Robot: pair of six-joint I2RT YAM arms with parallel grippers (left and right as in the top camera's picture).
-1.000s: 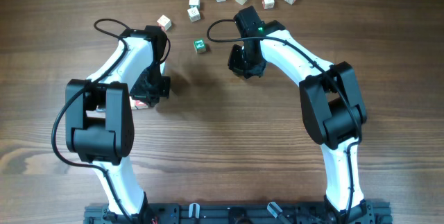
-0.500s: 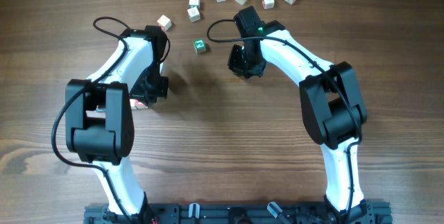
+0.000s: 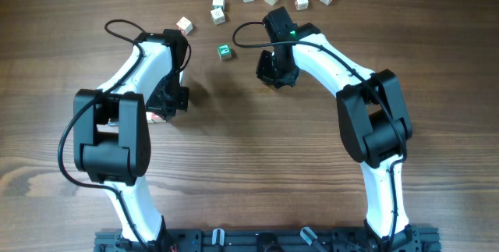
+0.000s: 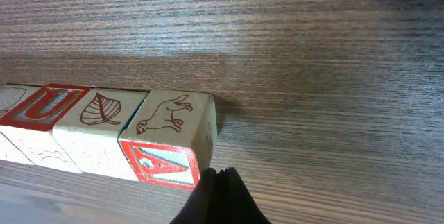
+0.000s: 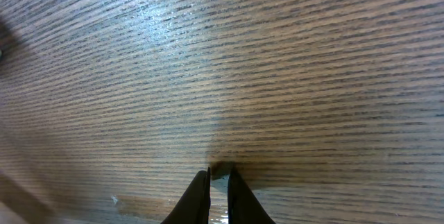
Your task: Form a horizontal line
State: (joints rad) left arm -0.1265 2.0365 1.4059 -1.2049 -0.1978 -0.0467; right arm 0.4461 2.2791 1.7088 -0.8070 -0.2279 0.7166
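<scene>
On my left wrist view the horizontal line (image 4: 104, 130) runs in from the left edge to lower centre, its cubes touching edge to edge on the bench (image 4: 326, 57), the end cube showing a red A. My left end effector (image 4: 220, 196) sits just beside that end cube, fingers pressed together on nothing. In the overhead, a green-faced cube (image 3: 224, 51) lies upper centre. My right end effector (image 5: 217, 182) is narrowed to a slit, empty.

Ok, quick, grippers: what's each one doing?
Left gripper: shut, empty, beside the block line.
Right gripper: nearly shut; whether it pinches anything cannot be told.
</scene>
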